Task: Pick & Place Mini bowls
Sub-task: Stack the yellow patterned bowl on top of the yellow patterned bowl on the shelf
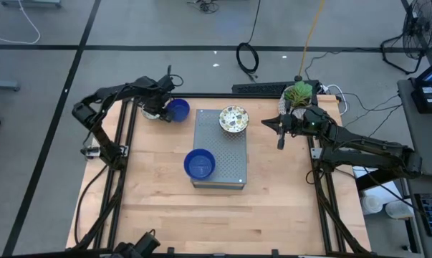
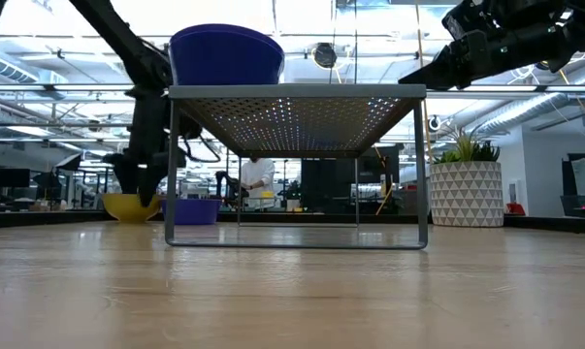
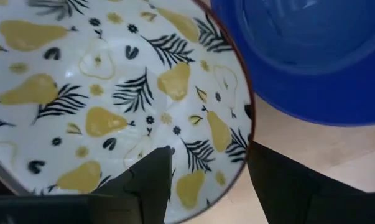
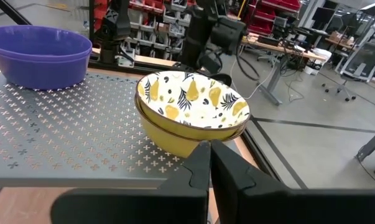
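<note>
Wooden tabletop [image 1: 158,208] carries a perforated grey rack [image 1: 219,154] holding a blue bowl [image 1: 199,163] and a stacked pear-patterned pair [image 1: 233,120] — apparently placed. Left pincer [image 1: 157,111], spread, straddles another patterned bowl's [image 3: 112,93] rim beside a blue bowl [image 1: 178,110] on the wood — both still to go. Right pincer [image 1: 279,144] hovers, pressed together.

1. A glossy blue bowl [image 1: 199,164] sat upright at the near left corner of the perforated grey stand [image 1: 233,154].
2. A pear-patterned bowl with a yellow outside [image 4: 190,115] stood at the stand's far right.
3. A second blue bowl [image 1: 177,110] rested on the table [image 1: 273,215] left of the stand, touching another pear-patterned bowl [image 3: 112,93].
</note>
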`<action>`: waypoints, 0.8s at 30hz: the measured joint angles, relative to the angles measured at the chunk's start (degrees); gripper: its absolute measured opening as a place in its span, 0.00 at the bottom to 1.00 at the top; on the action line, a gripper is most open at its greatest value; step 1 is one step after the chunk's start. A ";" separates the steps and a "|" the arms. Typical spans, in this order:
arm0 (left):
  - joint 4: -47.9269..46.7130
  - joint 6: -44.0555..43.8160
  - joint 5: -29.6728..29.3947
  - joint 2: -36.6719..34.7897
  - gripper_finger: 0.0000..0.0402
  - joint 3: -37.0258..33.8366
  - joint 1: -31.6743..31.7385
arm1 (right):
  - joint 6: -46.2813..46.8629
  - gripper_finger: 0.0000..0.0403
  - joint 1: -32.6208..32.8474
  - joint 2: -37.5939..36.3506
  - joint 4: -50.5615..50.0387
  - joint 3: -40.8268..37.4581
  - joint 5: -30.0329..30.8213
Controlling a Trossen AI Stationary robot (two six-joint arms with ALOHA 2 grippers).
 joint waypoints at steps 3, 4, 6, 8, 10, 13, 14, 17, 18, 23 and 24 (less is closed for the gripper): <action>-0.04 1.17 0.33 1.68 0.53 0.00 0.00 | 0.10 0.00 0.00 0.00 0.01 0.00 0.00; -0.06 1.67 0.94 1.98 0.53 0.00 -0.04 | 0.10 0.00 0.00 0.00 -0.01 0.00 0.00; -0.05 2.69 2.56 2.18 0.53 0.00 -0.36 | 0.12 0.00 -0.01 0.00 -0.01 0.00 0.00; -0.39 3.70 4.03 2.21 0.53 0.00 -0.93 | 0.12 0.00 0.00 0.00 -0.01 0.00 0.00; -1.36 4.62 5.62 2.12 0.53 0.01 -1.81 | 0.12 0.00 -0.02 0.00 -0.01 0.00 0.00; -4.31 5.72 6.57 2.12 0.53 0.00 -3.11 | 0.12 0.00 -0.02 0.00 -0.01 0.00 0.00; -4.99 5.82 6.54 2.12 0.53 0.00 -3.67 | 0.11 0.00 -0.01 0.00 -0.01 0.00 0.00; -7.00 5.83 6.46 2.12 0.53 0.01 -5.62 | 0.08 0.00 -0.01 0.00 -0.01 0.00 0.00; -7.38 5.81 6.44 2.12 0.53 0.00 -6.26 | 0.08 0.00 -0.02 0.00 -0.01 0.00 0.00; -10.11 4.69 9.04 2.12 0.53 0.00 -10.15 | 0.10 0.00 -0.02 0.00 -0.01 0.00 0.00; -10.39 4.49 9.78 2.12 0.53 0.02 -11.17 | 0.10 0.00 -0.02 0.00 -0.02 0.00 0.00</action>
